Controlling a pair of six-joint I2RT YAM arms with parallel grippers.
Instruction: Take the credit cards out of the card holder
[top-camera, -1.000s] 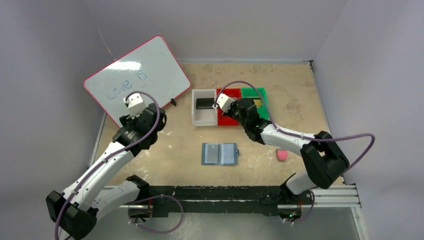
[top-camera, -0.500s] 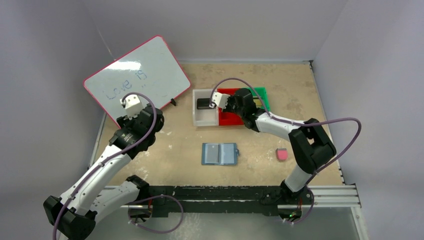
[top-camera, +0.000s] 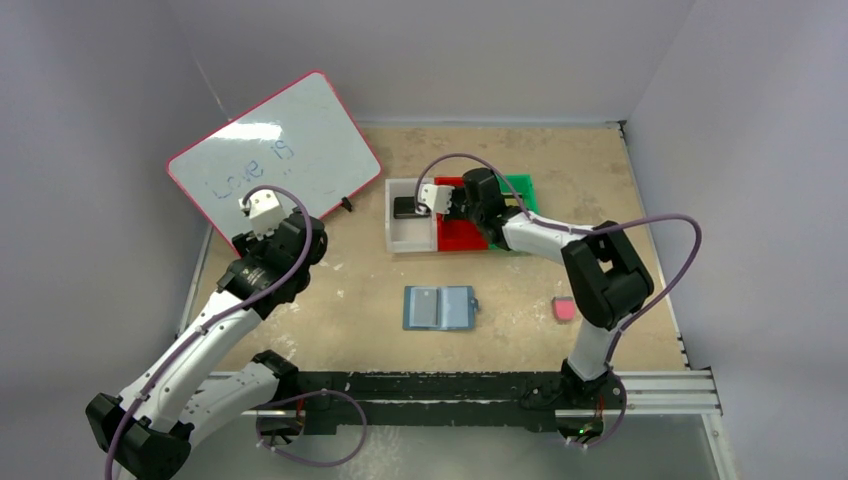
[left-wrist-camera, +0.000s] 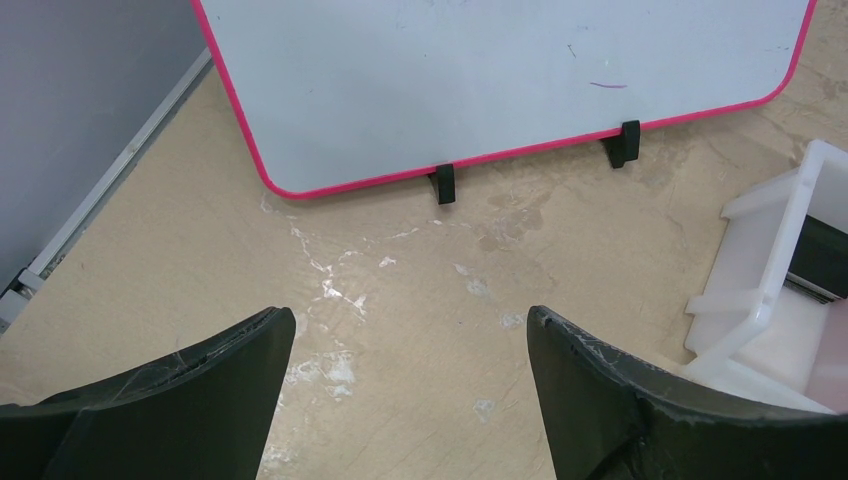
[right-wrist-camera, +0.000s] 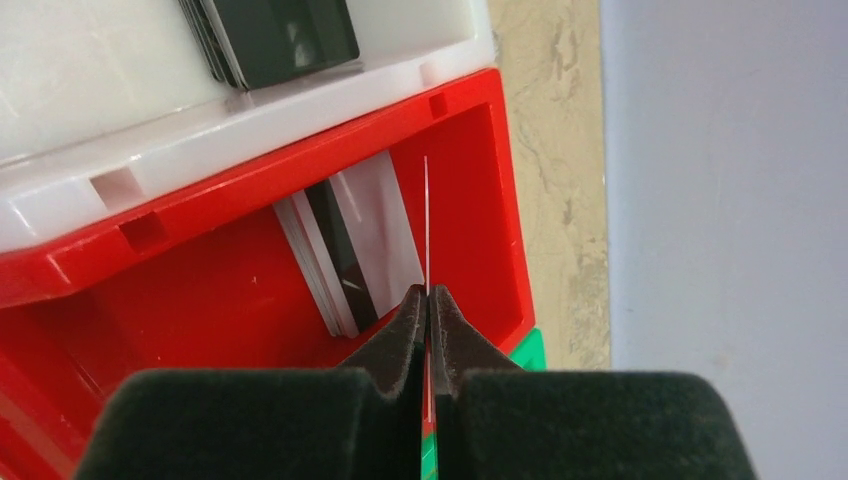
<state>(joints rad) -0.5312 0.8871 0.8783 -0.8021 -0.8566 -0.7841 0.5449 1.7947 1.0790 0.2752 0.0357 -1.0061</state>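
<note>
Right wrist: the right gripper (right-wrist-camera: 428, 300) is pinching a card (right-wrist-camera: 427, 220) edge-on over the red bin (right-wrist-camera: 250, 185), at twelve o'clock from the holder (top-camera: 440, 307); the left gripper (left-wrist-camera: 410, 320) is gaping wide.

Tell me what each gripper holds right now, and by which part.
The right gripper pinches a thin credit card, seen edge-on, by its near end above the red bin. The left gripper is open and holds nothing.

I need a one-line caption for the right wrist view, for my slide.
Right pincer, shut on an edge-on card, above the red bin holding a stack of pale cards.
</note>
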